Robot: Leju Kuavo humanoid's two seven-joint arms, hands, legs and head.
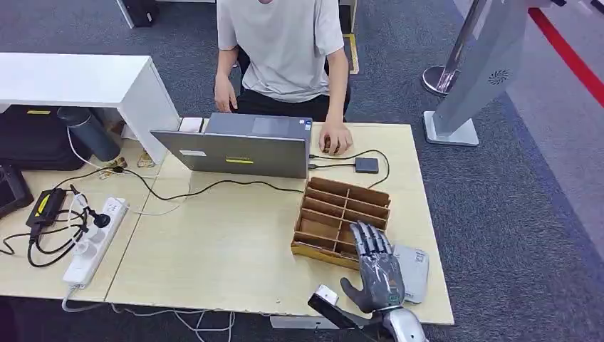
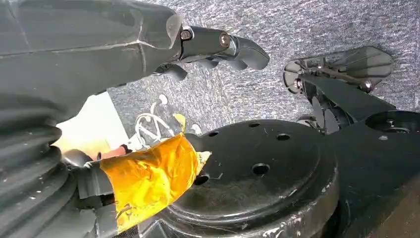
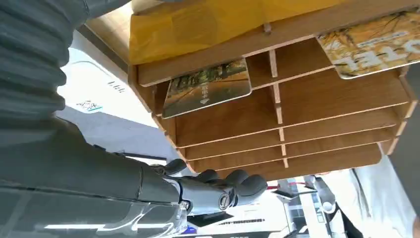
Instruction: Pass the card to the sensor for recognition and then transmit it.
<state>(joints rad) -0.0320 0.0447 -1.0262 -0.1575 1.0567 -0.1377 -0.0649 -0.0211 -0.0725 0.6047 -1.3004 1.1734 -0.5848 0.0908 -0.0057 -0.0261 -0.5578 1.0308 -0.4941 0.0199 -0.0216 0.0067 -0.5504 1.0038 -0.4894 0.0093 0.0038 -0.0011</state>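
A wooden slotted rack (image 1: 342, 214) stands on the table's right side. In the right wrist view two picture cards lean in its slots, one (image 3: 205, 87) near the rack's end wall and another (image 3: 374, 44) further along. My right hand (image 1: 375, 265) hovers over the rack's near right corner, fingers spread and holding nothing; its fingers (image 3: 223, 191) sit just off the rack's edge. A flat grey-white sensor (image 1: 414, 271) lies beside the rack, partly under that hand. My left hand (image 2: 218, 44) hangs by my side over the carpet, holding nothing.
A person sits at the far side behind an open laptop (image 1: 238, 153), one hand on a mouse (image 1: 332, 142). A small black hub (image 1: 367, 165) and cables lie behind the rack. A power strip (image 1: 96, 239) lies at the left. The table edge (image 1: 441, 285) is close on the right.
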